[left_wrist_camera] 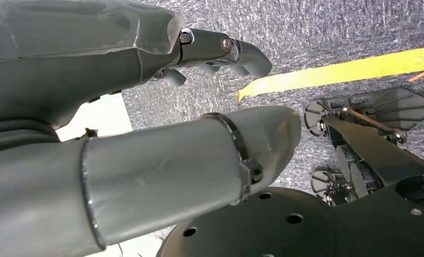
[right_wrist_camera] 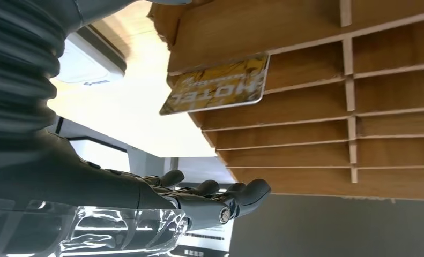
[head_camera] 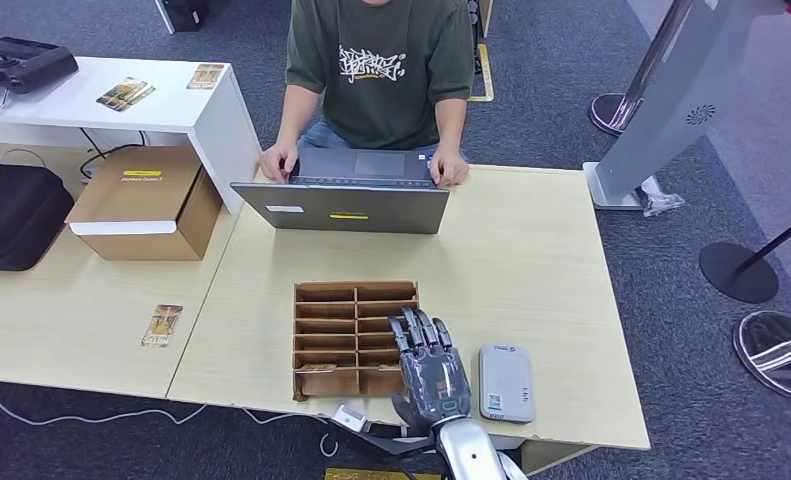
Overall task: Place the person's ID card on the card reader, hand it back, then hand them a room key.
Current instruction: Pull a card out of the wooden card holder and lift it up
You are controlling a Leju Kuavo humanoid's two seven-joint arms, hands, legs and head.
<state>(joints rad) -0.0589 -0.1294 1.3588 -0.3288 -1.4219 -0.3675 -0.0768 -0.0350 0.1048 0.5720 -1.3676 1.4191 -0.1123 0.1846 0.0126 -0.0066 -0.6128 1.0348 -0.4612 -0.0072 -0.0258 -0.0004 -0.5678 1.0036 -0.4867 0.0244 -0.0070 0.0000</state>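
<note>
Now the right hand (head_camera: pixel 433 372) lies flat over the wooden slot tray (head_camera: pixel 343 310), fingers (head_camera: pixel 418 330) released, holding nothing, just beside the card reader (head_camera: pixel 505 382). A hotel key card (right_wrist_camera: pixel 217 84) sits in a tray slot. Left hand (left_wrist_camera: pixel 220 51) hangs empty, fingers extended.

Head view looks down on the desk (head_camera: pixel 531 270); wrist views close.

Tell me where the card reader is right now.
In the head view, the card reader lies near the table's front edge, just right of the robot's right hand and the wooden organizer.
</note>
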